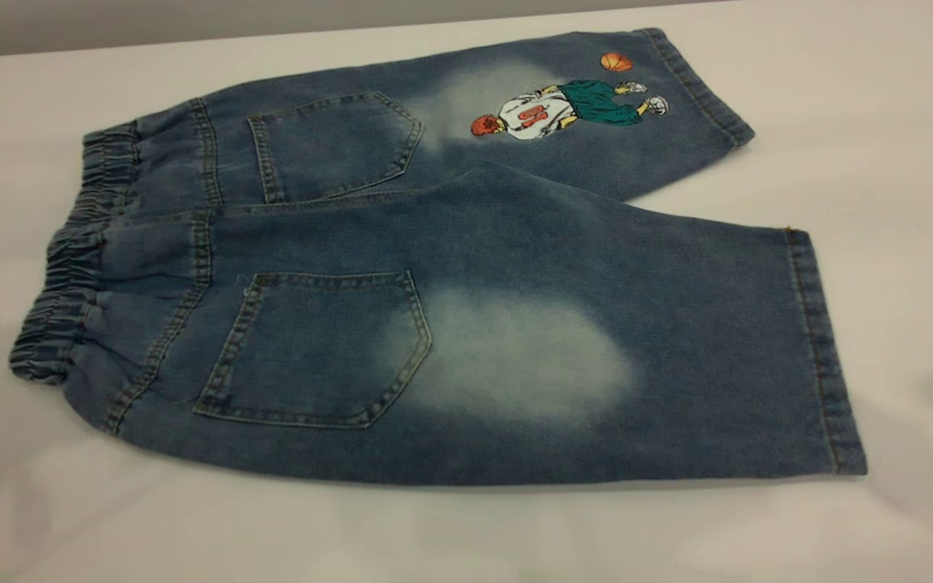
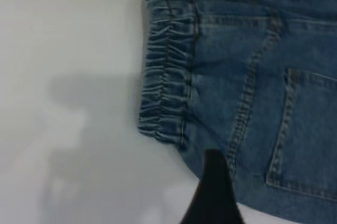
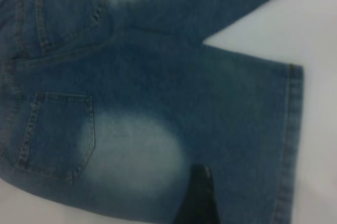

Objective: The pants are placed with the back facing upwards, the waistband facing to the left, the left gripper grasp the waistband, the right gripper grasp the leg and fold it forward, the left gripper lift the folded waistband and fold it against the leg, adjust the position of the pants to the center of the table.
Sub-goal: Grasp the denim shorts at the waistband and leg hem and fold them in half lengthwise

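Blue denim pants (image 1: pixel 466 267) lie flat and unfolded on a white table (image 1: pixel 879 162), back side up, filling most of the exterior frame. The gathered waistband (image 1: pixel 70 275) runs down the left side. The plain leg (image 1: pixel 677 340), with a faded patch, reaches toward the lower right; the other leg, printed with a basketball player (image 1: pixel 564 109), points to the upper right. Neither arm appears in the exterior view. Each wrist view shows only one dark fingertip: the left tool (image 2: pixel 213 192) over the pants' corner near the waistband, the right tool (image 3: pixel 199 195) over the plain leg. Whether either tool is released or clenched cannot be told.
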`<state>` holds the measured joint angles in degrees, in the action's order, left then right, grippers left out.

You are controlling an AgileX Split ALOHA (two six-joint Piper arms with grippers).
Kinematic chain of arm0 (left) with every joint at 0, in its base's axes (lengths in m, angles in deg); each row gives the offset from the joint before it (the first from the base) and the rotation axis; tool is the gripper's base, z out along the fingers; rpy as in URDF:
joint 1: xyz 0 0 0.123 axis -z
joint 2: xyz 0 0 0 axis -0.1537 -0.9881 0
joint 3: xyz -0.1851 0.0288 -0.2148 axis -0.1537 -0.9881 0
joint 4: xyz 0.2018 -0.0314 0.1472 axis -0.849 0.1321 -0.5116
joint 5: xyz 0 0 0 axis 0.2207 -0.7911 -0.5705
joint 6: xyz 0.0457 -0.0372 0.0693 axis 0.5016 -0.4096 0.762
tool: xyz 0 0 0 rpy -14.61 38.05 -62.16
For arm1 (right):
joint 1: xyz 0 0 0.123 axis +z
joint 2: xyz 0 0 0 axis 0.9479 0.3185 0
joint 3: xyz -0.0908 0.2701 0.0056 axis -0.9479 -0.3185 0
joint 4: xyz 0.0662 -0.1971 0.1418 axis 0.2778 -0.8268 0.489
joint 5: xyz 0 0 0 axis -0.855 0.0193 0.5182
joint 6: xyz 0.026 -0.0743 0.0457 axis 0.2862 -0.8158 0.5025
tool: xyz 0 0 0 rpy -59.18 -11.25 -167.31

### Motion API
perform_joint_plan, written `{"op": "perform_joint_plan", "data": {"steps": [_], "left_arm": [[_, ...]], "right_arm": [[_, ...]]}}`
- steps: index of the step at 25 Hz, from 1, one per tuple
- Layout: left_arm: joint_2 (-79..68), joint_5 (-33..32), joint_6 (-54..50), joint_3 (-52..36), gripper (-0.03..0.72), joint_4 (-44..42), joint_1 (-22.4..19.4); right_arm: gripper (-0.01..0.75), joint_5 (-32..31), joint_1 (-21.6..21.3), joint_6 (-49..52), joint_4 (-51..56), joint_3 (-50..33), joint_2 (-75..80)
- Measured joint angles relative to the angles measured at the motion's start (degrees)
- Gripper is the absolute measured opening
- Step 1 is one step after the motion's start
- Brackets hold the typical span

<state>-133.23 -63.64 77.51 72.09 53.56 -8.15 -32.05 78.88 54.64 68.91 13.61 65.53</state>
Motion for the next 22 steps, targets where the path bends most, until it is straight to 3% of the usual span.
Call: {"op": "perform_joint_plan", "data": {"steps": [10,17,22], "left_arm": [[-22.46,-2.08,0.0,7.04,0.504,-1.72,-1.14],[-29.07,-1.29,-2.08,7.04,0.504,-4.33,-1.19],[-29.28,2.69,-6.29,7.04,0.504,-6.78,-1.19]], "right_arm": [[0.528,4.35,0.0,-14.42,14.53,0.0,16.74],[0.528,4.68,0.0,-23.16,22.2,0.0,20.08],[0.528,4.51,0.0,-24.98,23.25,0.0,20.08]]}}
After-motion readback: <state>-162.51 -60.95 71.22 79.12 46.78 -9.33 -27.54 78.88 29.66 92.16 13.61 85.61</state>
